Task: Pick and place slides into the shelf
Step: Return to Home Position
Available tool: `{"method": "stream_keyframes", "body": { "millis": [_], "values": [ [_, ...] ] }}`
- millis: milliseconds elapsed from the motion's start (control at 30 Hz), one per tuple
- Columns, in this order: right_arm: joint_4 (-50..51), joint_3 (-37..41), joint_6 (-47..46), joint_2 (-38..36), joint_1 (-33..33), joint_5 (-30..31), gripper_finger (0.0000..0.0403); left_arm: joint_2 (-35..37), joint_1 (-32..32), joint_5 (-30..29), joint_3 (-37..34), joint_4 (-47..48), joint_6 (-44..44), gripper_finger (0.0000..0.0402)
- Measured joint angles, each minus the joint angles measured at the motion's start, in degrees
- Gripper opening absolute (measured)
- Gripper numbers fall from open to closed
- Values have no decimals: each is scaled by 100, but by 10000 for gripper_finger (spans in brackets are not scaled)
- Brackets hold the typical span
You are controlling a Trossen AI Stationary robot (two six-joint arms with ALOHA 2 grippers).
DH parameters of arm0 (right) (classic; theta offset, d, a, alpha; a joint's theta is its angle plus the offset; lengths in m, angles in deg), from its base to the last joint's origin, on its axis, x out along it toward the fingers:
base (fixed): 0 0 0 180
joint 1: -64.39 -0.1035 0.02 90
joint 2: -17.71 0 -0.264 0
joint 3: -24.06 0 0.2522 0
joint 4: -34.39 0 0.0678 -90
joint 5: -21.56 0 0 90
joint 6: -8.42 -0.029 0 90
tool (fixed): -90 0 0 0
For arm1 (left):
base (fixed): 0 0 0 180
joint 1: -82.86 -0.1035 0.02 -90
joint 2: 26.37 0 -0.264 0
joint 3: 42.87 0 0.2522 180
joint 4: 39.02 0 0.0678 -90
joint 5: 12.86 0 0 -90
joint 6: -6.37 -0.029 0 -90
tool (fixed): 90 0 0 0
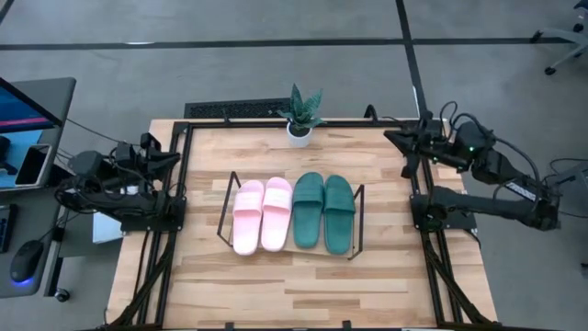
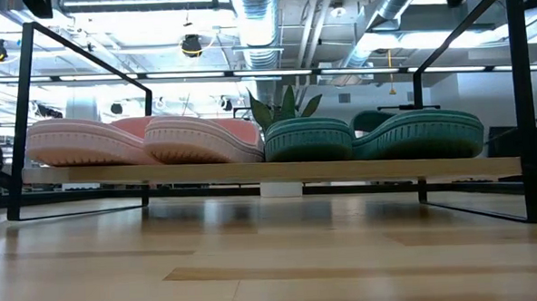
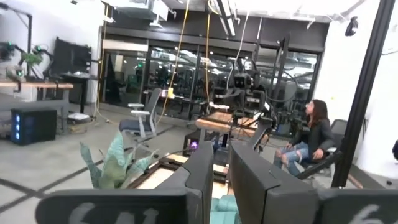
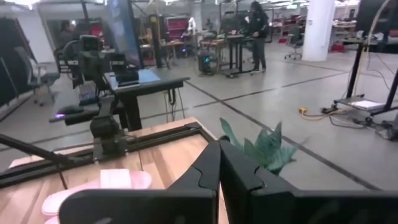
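Observation:
Four slides lie side by side on the shelf at the table's middle, soles down on its level board. Two are pale pink and two dark green. My left gripper is raised at the table's left edge and points toward the right. Its fingers stand a narrow gap apart with nothing between them. My right gripper is raised at the far right corner, shut and empty, pointing left. Neither touches a slide.
A small potted plant stands at the far edge, behind the shelf. A black metal frame edges the table. A desk with a mouse is left of the table. A person sits and another stands in the room beyond.

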Motion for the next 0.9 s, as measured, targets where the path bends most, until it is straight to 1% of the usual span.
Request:
{"method": "stream_keyframes", "body": {
  "millis": [300,533,700,800,900],
  "values": [
    [-202,913,-245,-1199,69,113,0,11,0,146,-476,41,371,41],
    [-194,1594,-567,-2087,68,229,0,12,1,354,-1036,-449,590,41],
    [-128,2037,-617,-2664,68,266,0,13,0,420,-1451,-746,783,41],
    [-8,2220,-716,-2943,68,290,0,13,1,462,-1714,-982,926,41],
    [276,2300,-755,-2916,68,333,0,13,1,559,-2045,-1366,1017,41]
  ]
}}
